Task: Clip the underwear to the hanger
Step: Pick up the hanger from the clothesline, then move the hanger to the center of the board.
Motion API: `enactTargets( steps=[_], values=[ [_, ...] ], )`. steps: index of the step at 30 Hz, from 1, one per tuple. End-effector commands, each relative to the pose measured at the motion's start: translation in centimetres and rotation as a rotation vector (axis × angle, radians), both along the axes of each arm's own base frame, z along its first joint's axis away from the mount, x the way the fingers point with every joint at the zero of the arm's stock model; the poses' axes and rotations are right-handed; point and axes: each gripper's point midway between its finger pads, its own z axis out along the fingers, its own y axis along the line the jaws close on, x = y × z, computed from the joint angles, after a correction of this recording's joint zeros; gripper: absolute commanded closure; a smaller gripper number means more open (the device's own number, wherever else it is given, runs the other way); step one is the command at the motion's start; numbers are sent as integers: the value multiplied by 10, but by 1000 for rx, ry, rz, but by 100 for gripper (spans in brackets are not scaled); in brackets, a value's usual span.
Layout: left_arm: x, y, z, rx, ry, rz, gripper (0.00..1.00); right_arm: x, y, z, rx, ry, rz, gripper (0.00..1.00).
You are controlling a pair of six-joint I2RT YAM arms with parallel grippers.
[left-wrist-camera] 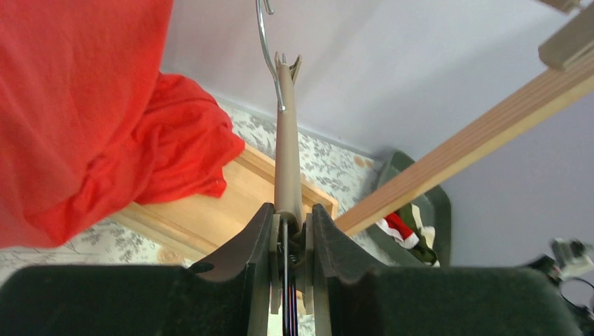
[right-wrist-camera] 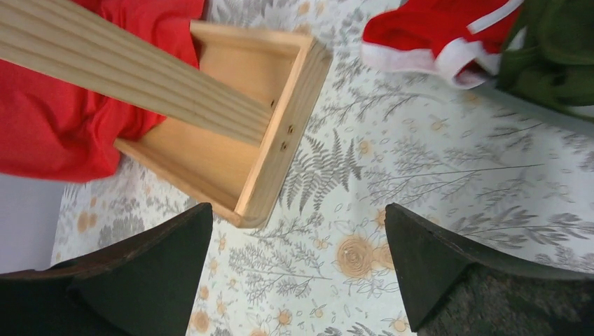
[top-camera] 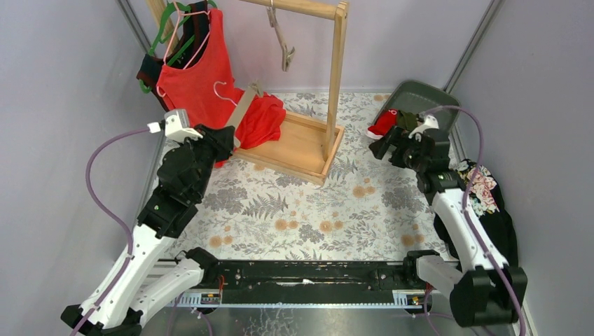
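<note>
Tan plastic, the hanger [top-camera: 243, 110] is pinched at one end of its bar by the left claw [top-camera: 225, 138], whose fingers [left-wrist-camera: 258, 241] are closed tight on either side of it. In the top view the bar's long axis runs on a slant, from the claw up and to the right toward the back wall, and its wire hook [top-camera: 223, 89] rises from the middle in front of the red tank top [top-camera: 195, 77]. The left arm reaches forward from its base with the elbow bent, its wrist at the left end of the wooden rack [top-camera: 298, 148].

The red briefs [top-camera: 383, 124] lie bunched at the near left rim of a dark tray [top-camera: 429, 94] in the far right corner of the worktop [top-camera: 315, 210], the white band turned toward the worktop's middle. The green briefs [top-camera: 408, 119] sit just to their right, touching them, inside the tray.

The right arm stretches forward along the right side. The right claw [top-camera: 382, 147] hangs over the fern-print worktop just beside the red briefs, its fingers [right-wrist-camera: 175, 241] spread wide with nothing between them.
</note>
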Motion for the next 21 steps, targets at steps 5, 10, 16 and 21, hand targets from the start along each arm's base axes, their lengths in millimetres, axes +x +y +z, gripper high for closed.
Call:
enactTargets(
  steps=[5, 10, 16, 21],
  values=[
    [-10, -23, -19, -127, -14, -109, 100, 22, 76, -8, -130, 56, 225, 1],
    [-15, -27, -27, -152, -21, -144, 100, 41, 103, -17, -162, 65, 253, 1],
    [-19, -36, -35, -206, -38, -189, 100, 72, 126, -30, -166, 89, 258, 1],
    [-20, -31, -40, -245, -78, -169, 100, 90, 138, -27, -100, 54, 250, 1]
  ],
)
